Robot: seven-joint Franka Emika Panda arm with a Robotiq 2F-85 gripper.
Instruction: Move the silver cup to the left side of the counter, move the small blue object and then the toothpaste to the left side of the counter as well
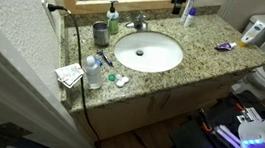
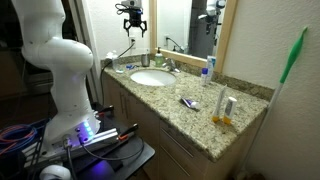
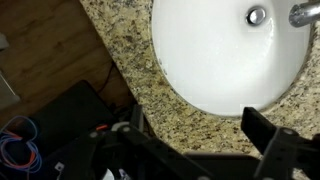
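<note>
DESK: What is the Robotiq gripper (image 2: 131, 22) doing over the granite counter (image 2: 205, 125)?

PHOTOGRAPHER: It is hanging high above the vanity, its jaws standing spread wide and carrying nothing. In the wrist view the two dark fingers (image 3: 264, 132) are framing the front rim of the oval white sink (image 3: 215, 50), which is lying directly beneath them. The silver faucet (image 3: 305, 12) is showing past the far edge of the basin.

DESK: Where is the silver cup sitting?

PHOTOGRAPHER: The silver cup (image 1: 99, 32) is standing upright far below the jaws and off to one side of them. It is sitting at the back corner of the counter, just beside the green soap bottle (image 1: 112, 22).

DESK: And the toothpaste?

PHOTOGRAPHER: The toothpaste (image 2: 188, 102) is lying flat on the granite across the sink from the cup, well apart from the jaws and lower than them. A tall white tube with a blue top (image 2: 208, 70) is standing near it by the mirror (image 2: 190, 25). The small blue object is proving too tiny to pick out with certainty.
</note>
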